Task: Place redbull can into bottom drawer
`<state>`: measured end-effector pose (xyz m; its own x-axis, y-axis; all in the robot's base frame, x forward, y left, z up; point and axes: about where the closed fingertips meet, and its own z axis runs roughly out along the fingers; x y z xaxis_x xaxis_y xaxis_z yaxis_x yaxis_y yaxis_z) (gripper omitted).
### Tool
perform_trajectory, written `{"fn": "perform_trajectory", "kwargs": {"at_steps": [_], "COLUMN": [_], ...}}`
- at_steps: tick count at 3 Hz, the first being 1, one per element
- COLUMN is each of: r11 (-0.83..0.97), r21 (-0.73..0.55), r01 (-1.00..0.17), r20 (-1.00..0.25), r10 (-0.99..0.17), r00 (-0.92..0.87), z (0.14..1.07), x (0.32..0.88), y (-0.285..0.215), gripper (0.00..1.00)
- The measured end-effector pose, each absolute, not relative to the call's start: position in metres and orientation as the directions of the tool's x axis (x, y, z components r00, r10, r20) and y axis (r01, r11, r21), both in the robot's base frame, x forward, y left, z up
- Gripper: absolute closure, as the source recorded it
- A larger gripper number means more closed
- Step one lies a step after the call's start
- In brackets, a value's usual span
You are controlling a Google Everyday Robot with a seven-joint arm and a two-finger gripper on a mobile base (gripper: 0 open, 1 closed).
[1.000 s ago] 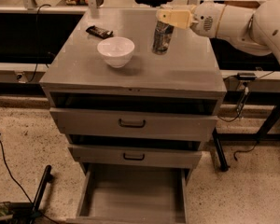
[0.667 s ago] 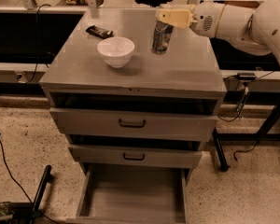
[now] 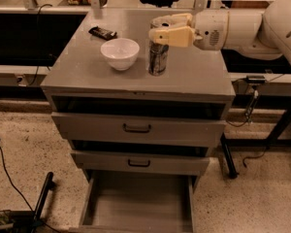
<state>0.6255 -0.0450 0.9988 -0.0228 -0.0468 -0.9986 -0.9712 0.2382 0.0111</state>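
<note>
Between the fingers of the hand (image 3: pixel 156 29) stands the can (image 3: pixel 158 59), upright, its top caught from front and back while the body hangs below them. The hand is clenched on the can. Whether the can's base touches the table (image 3: pixel 87 72) or rides just above it, I cannot tell.

Against a second ago, hand and can have come together toward the table's front edge and a little toward the bowl (image 3: pixel 120 53). The bowl has not shifted. Since the can travels with the hand, the grasp looks sound, and the carry seems to have begun.

Just beside the hand, on the bowl's side, the white bowl sits near the can but apart from it. Beyond the bowl, farther back from the hand, lies the dark bar (image 3: pixel 103 32).

Well below the hand, past the table's front edge, the top drawer (image 3: pixel 137 128) and the middle drawer (image 3: pixel 138 163) stand slightly out. Lowest of all, the bottom drawer (image 3: pixel 136 205) is pulled wide open and shows a bare grey floor.

Most of the task remains: the can must clear the edge, pass the two upper drawer fronts and go down into the box. The likely risk is clipping those fronts on the way.
</note>
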Motion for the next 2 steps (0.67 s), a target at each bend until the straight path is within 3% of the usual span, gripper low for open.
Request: {"fn": "perform_trajectory", "kwargs": {"at_steps": [2], "r11": [0.031], "r21": [-0.045], "r01": [-0.999], "r20": [-0.987], "r10": [-0.154], "r00": [0.040], "z": [0.944], "x": [0.517], "y": [-0.017], "gripper": [1.00]}}
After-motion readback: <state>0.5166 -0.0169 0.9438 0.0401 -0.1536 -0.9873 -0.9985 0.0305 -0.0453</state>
